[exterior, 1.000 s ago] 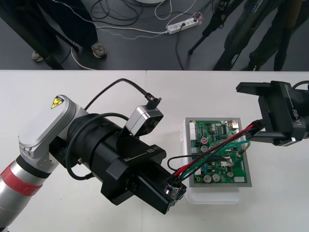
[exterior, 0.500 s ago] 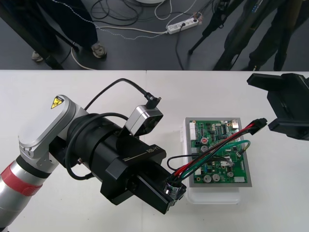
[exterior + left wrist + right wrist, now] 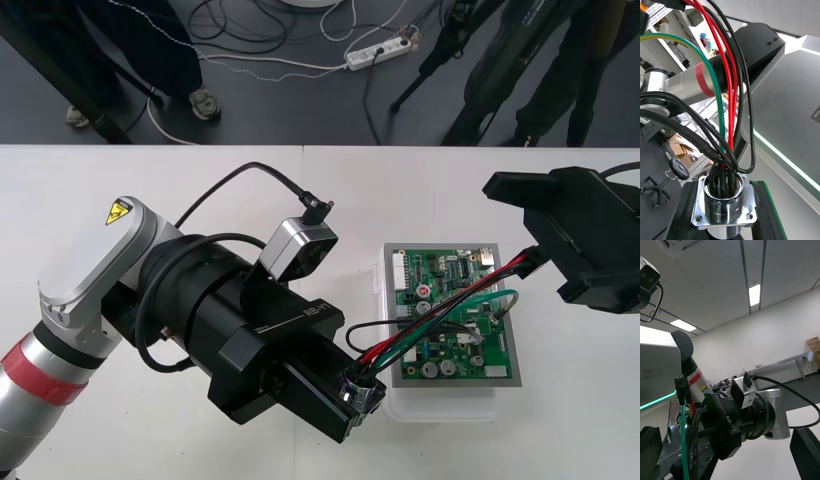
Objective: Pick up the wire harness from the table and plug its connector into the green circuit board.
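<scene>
Red, black and green wires of the wire harness span the green circuit board, centre right of the front view. Metal socket: clamped in the left gripper, lower centre. Black plug: aloft by the right gripper, upper right, fingers spread wide.

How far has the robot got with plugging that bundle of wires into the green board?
Done: the harness is off the table, its metal socket gripped by the left claw. In hand: its wires stretch over the green circuit board to the black plug, hanging in the air by the open right claw. Left: the plug is not yet in the board.
</scene>
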